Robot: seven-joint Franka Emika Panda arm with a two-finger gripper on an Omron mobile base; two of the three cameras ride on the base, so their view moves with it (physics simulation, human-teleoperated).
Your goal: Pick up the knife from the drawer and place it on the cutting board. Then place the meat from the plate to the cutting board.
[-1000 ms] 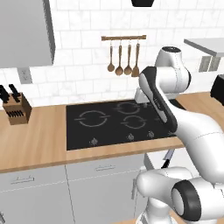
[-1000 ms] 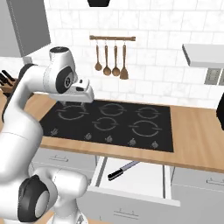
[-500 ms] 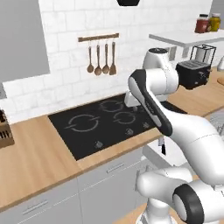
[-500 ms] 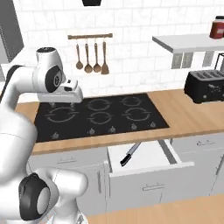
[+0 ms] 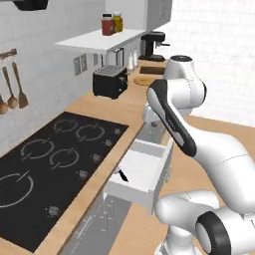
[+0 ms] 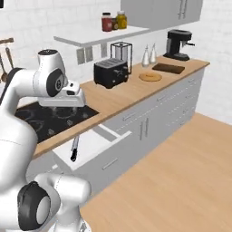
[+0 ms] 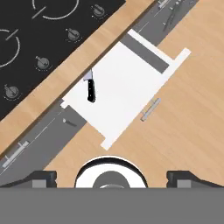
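While the drawer [image 7: 127, 83] stands pulled out from under the counter [image 6: 122, 93], I see one knife [image 7: 89, 89] lying flat inside it, toward the end nearest the cooktop [image 5: 50, 164], black handle pointing out to the drawer front and the blade partly tucked under the counter edge. My gripper [image 7: 109, 177] hangs high above the drawer, well apart from the knife, with its two dark fingertips [image 7: 43, 178] set wide apart and nothing between them. From the right base camera the same knife [image 6: 74, 149] shows at the near left of the drawer [image 6: 97, 142].

Far along the counter to the right I count one dark cutting board [image 6: 168, 68] by the coffee machine [image 6: 178, 44], and one round plate [image 6: 150, 77] just beside it on the near side; the meat on it is too small for me to make out. Between drawer and plate sit one black toaster [image 6: 110, 72], a glass-walled frame [image 6: 121, 54] behind it, and two pale bottles [image 6: 149, 55]. Three jars [image 6: 113, 21] stand on the shelf [image 6: 99, 34] above. The toaster and the plate stand on the counter stretch from drawer to board.
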